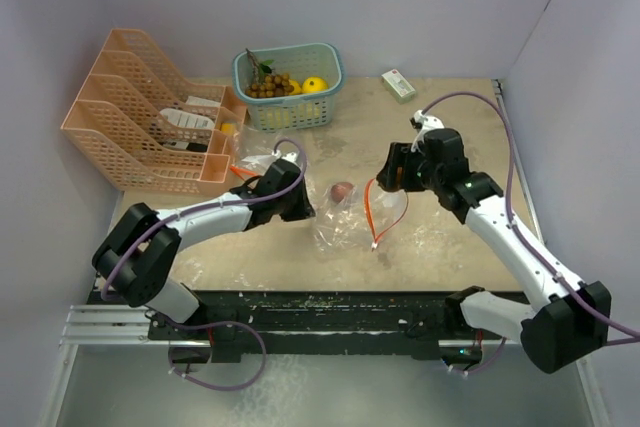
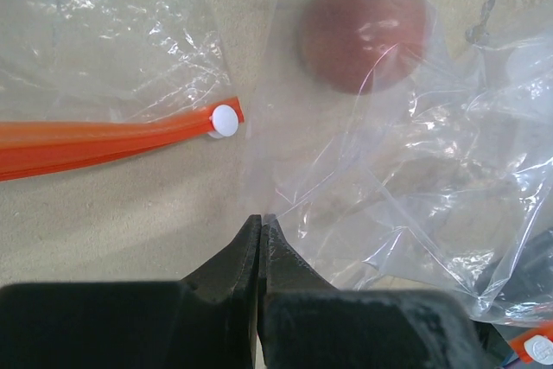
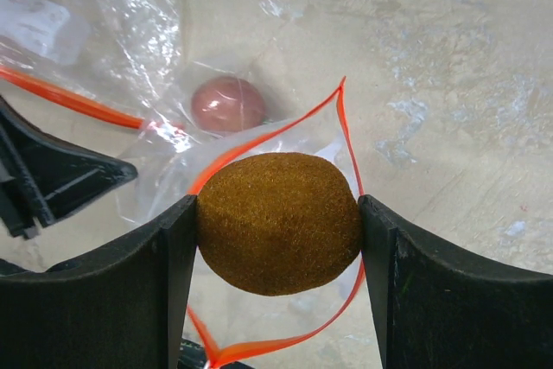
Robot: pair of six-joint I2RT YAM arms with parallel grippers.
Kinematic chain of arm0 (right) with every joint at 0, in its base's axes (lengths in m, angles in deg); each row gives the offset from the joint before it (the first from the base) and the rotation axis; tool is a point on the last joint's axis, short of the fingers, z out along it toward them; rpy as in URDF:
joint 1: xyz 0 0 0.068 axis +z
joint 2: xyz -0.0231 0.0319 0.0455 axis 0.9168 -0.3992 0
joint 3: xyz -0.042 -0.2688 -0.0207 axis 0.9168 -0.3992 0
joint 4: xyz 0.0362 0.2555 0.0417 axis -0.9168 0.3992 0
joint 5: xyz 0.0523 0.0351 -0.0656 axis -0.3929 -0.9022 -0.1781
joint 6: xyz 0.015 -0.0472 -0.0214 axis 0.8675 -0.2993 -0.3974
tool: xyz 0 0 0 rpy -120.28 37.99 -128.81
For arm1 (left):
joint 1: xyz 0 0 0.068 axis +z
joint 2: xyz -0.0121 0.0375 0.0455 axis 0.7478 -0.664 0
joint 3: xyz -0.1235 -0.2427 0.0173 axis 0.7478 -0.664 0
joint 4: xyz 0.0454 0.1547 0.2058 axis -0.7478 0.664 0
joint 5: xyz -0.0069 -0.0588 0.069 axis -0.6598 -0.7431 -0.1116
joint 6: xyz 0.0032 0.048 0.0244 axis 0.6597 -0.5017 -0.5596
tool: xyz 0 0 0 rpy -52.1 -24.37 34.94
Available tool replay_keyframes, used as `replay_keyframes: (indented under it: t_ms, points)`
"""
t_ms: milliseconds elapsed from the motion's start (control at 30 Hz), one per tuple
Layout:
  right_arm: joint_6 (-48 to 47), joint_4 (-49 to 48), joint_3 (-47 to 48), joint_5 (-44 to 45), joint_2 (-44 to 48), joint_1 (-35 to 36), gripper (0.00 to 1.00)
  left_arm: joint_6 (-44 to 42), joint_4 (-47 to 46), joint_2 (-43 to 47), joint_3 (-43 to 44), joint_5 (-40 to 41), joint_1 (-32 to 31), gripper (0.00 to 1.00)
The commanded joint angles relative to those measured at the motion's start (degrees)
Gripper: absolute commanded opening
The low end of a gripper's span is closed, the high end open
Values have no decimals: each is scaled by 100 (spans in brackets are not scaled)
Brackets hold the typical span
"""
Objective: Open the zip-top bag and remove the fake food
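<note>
A clear zip-top bag (image 1: 352, 229) with an orange zip lies mid-table, its mouth (image 3: 346, 140) open toward my right gripper. A reddish-brown toy ball (image 1: 342, 191) sits inside it and also shows in the left wrist view (image 2: 363, 34) and the right wrist view (image 3: 228, 103). My right gripper (image 1: 392, 173) is shut on a fuzzy brown kiwi-like toy (image 3: 278, 222), held just above the bag's mouth. My left gripper (image 1: 300, 209) is shut, pinching the bag's clear plastic at its left edge (image 2: 262, 220).
A teal basket (image 1: 322, 55) at the back holds a brown ball cluster (image 1: 268, 84) and a yellow fruit (image 1: 314, 84). A pink file rack (image 1: 140, 112) stands back left. A white-green box (image 1: 398, 84) lies back right. A second bag's orange zip (image 2: 104, 140) lies left.
</note>
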Motion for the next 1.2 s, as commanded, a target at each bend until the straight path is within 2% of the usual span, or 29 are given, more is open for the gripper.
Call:
replay_keyframes:
  t_ms: [0, 167, 300, 567, 667, 833, 900, 967, 1100, 1133, 1167]
  points:
    - [253, -63, 713, -18, 144, -27, 37, -64, -165, -61, 133, -115, 34, 0]
    - [213, -321, 1574, -407, -641, -27, 38, -33, -223, -46, 55, -196, 36, 0]
    - [-100, -510, 2585, -465, -1577, -19, 41, 14, -241, 57, -85, -210, 37, 0]
    - [-20, -790, 4709, -716, -3592, 44, 42, 147, -262, 350, -416, -104, 33, 0]
    - [32, -781, 5790, -758, -4588, 132, 42, 177, -208, 486, -485, -63, 28, 0]
    - [42, -336, 8227, -794, -6312, 247, 43, 159, 120, 818, -516, 67, 25, 0]
    - [51, -227, 9152, -793, -7015, 292, 49, 189, 262, 1016, -553, 124, 30, 0]
    - [-42, -413, 9744, -789, -7520, 364, 64, 191, 339, 1196, -568, 168, 29, 0]
    - [-183, -1385, 9556, -836, -7559, 443, 95, 112, 575, 1377, -448, 203, 33, 0]
    - [-177, -1431, 9590, -897, -7517, 440, 100, 77, 623, 1394, -421, 201, 25, 0]
    - [-209, -1415, 9649, -911, -7484, 431, 100, 57, 662, 1407, -396, 207, 25, 0]
